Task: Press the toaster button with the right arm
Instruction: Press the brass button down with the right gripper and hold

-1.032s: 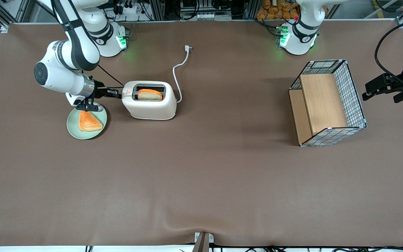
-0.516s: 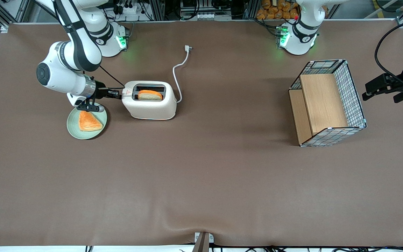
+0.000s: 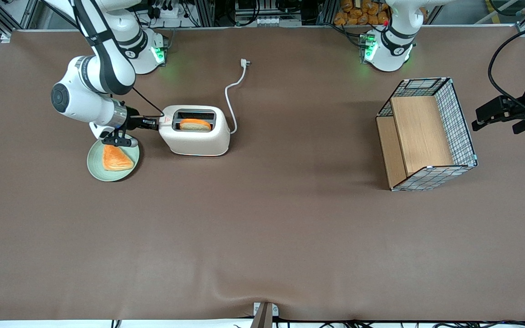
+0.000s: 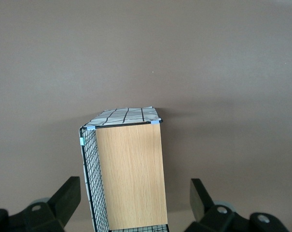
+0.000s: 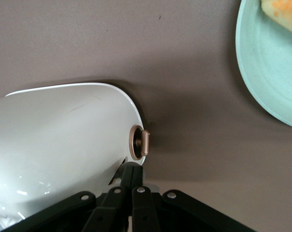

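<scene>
**Gripper at the toaster's narrow end, press in hand**

The toaster (image 3: 195, 131) stands on the brown table (image 3: 262, 237) toward the working arm's end, with its wide dark slot facing up and a slice of bread (image 3: 195, 125) sitting low in it. A thin white cord (image 3: 231, 98) runs from the toaster away from the front camera and ends in a plug lying loose on the table. The toaster button is on the narrow end that faces the right arm (image 3: 94, 86); I cannot see the tab itself, because in the front view the gripper (image 3: 152, 122) covers that place and in the right wrist view the black fingers (image 5: 132, 193) hide it. What the wrist view does show on this end is a small bronze-coloured knob (image 5: 140, 143), just beside the fingertips.

The gripper is at the narrow end, touching it or nearly so. Its two fingers lie together with no gap between them, and they hold nothing.

In my judgement the pressing step is now in hand, and the low position of the bread suggests that the lever is already partly or fully down. The next move calls for a straight push downward along the end wall, without sliding onto the knob and without pushing the toaster sideways.

Just beside the toaster, under the wrist of the arm, is a pale green plate (image 3: 96, 166) with an orange pastry (image 3: 115, 158). A wire-mesh wooden basket (image 3: 426, 134) lies well apart, toward the parked arm's end.
</scene>
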Controlling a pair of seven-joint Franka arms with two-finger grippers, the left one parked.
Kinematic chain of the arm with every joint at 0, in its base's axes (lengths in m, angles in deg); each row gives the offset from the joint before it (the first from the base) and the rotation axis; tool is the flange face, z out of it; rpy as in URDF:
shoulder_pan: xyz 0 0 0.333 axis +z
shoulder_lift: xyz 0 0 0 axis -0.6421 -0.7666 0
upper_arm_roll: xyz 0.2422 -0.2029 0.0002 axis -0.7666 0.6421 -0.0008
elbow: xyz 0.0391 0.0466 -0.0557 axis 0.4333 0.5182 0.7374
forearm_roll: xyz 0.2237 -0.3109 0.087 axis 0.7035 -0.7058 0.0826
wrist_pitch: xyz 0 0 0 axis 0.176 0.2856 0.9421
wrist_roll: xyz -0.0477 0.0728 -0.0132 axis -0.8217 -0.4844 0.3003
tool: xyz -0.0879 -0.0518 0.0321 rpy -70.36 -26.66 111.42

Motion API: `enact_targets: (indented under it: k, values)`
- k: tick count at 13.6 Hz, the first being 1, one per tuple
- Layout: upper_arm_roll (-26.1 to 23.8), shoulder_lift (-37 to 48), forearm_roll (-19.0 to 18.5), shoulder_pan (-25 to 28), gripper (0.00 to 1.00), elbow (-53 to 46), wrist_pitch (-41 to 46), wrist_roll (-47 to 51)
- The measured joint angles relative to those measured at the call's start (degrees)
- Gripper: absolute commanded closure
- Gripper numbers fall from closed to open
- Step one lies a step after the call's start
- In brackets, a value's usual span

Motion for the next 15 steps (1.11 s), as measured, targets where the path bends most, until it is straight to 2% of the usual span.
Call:
enact_targets:
  k: [15]
  values:
    - [0.7, -1.9, 3.4, 0.0, 1.00, 0.1, -1.4, -4.1]
